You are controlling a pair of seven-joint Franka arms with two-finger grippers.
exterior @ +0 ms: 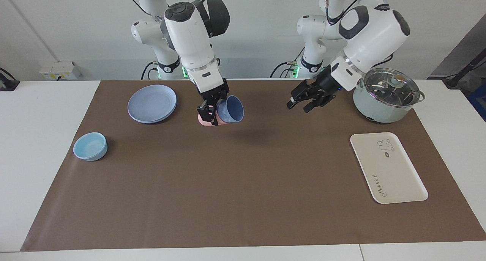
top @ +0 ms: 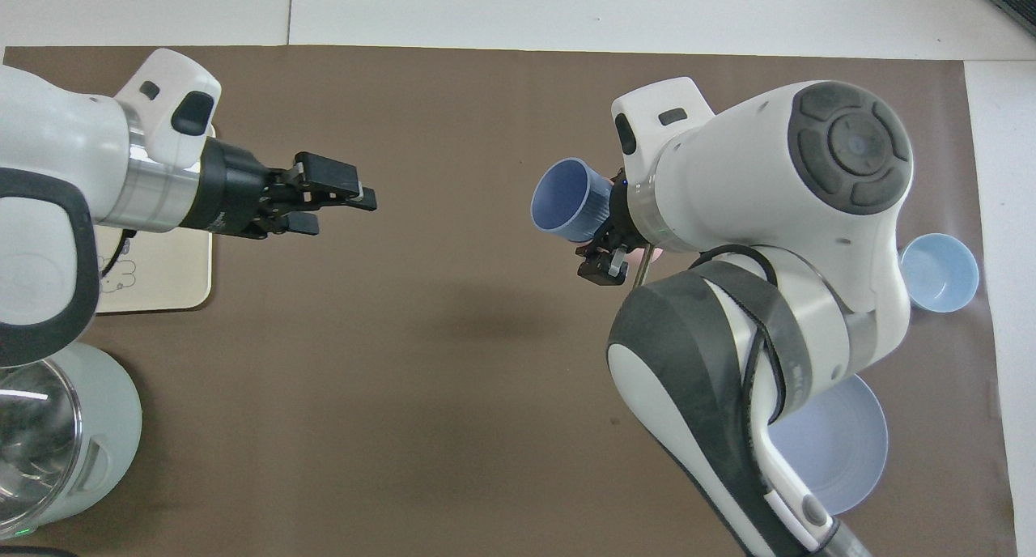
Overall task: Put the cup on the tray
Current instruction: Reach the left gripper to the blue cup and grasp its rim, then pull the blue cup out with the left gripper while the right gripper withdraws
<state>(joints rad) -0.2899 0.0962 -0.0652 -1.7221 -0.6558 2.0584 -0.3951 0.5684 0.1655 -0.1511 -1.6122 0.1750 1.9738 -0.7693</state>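
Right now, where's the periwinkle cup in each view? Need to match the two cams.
Facing view: periwinkle cup, upper centre, tipped on its side in the right gripper, raised over the brown mat, beside the blue plate.
Overhead view: cup, just past centre, mouth toward the left arm's end, at the right gripper.
Shared landmark: the light-blue bowl, at the right arm's end of the table.

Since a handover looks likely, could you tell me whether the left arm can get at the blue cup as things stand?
Probably yes: the cup hangs tilted in the right tool, its mouth toward the left tool, which is open, with only bare mat below the gap between them.
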